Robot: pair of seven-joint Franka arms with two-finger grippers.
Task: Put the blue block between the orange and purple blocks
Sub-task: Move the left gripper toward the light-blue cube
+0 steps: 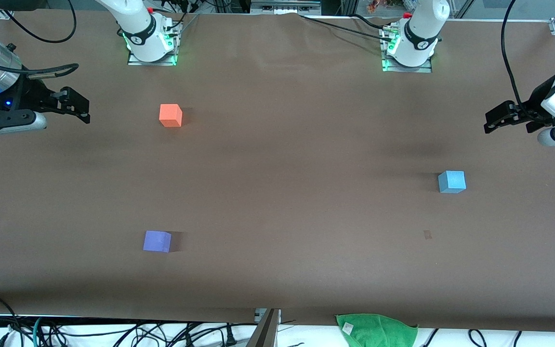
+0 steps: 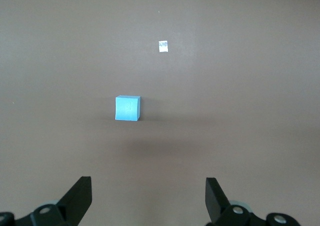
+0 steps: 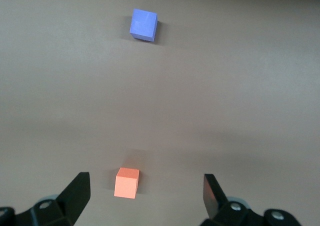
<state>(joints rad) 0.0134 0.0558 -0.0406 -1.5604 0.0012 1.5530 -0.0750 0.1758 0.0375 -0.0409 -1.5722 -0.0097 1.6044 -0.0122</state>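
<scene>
The blue block (image 1: pixel 452 181) sits on the brown table toward the left arm's end; it also shows in the left wrist view (image 2: pixel 127 108). The orange block (image 1: pixel 170 115) and the purple block (image 1: pixel 157 241) sit toward the right arm's end, the purple one nearer the front camera. Both show in the right wrist view, the orange block (image 3: pixel 126 182) and the purple block (image 3: pixel 144 24). My left gripper (image 1: pixel 489 121) (image 2: pixel 148 196) is open and empty, up in the air at its end of the table, apart from the blue block. My right gripper (image 1: pixel 85 110) (image 3: pixel 146 193) is open and empty, up in the air, apart from the orange block.
A small pale scrap (image 1: pixel 427 234) (image 2: pixel 163 46) lies on the table nearer the front camera than the blue block. A green cloth (image 1: pixel 376 330) hangs at the table's front edge. Cables run along the front edge and by the arm bases.
</scene>
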